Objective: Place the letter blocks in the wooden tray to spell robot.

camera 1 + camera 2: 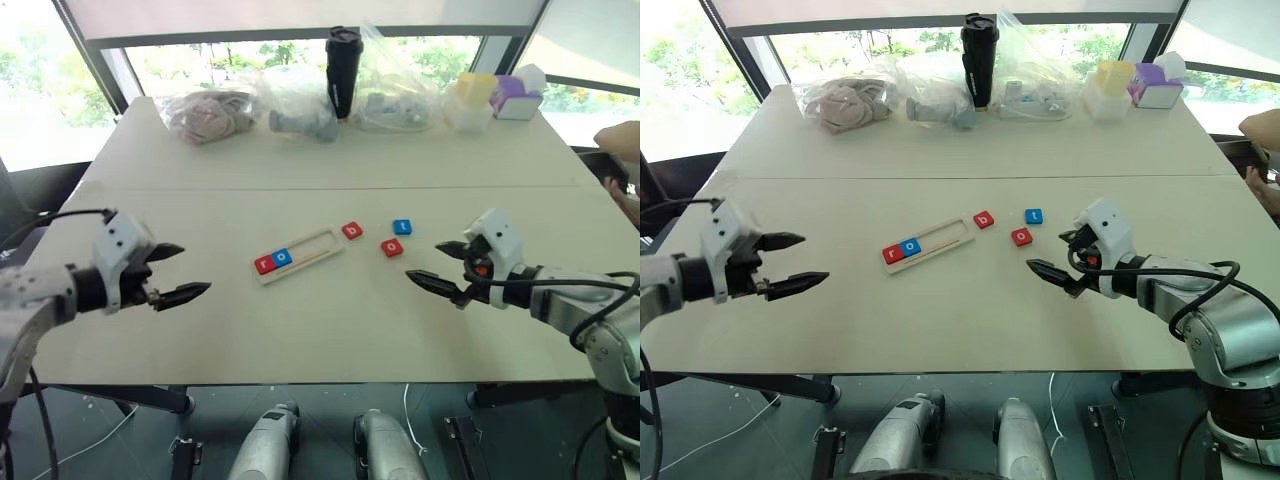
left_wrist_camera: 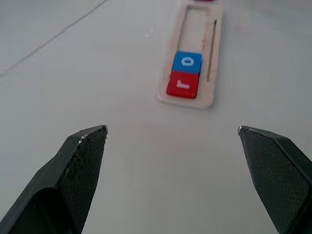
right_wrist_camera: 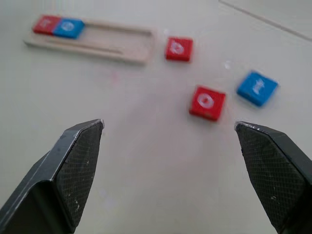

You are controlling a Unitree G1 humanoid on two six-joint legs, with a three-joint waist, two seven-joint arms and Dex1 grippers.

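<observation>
I see the wooden tray point(image 1: 299, 254) lying on the pale bench point(image 1: 330, 330), set at a slant near the middle. Two letter blocks sit in its left end, side by side and touching: a red "r" block point(image 1: 265, 264) at the very end, then a blue "o" block point(image 1: 282, 257). The rest of the tray holds no tile.

Three blocks lie loose on the bench to the right of the tray. The red "b" block point(image 1: 352, 230) is just beside the tray's right end. The blue "t" block point(image 1: 402, 227) and the red "o" block point(image 1: 392, 247) lie further right, near each other but apart.

My left end effector point(image 1: 182, 272) hovers above the bench left of the tray, fingers spread wide, gripping nothing. My right end effector point(image 1: 438, 266) hovers right of the loose blocks, likewise spread wide with nothing between the fingers.

Along the far edge of the bench I note clear plastic bags point(image 1: 300, 105), a black tumbler point(image 1: 343, 70) and small coloured boxes point(image 1: 495, 97). A person's hand point(image 1: 622, 145) shows at the right edge.
</observation>
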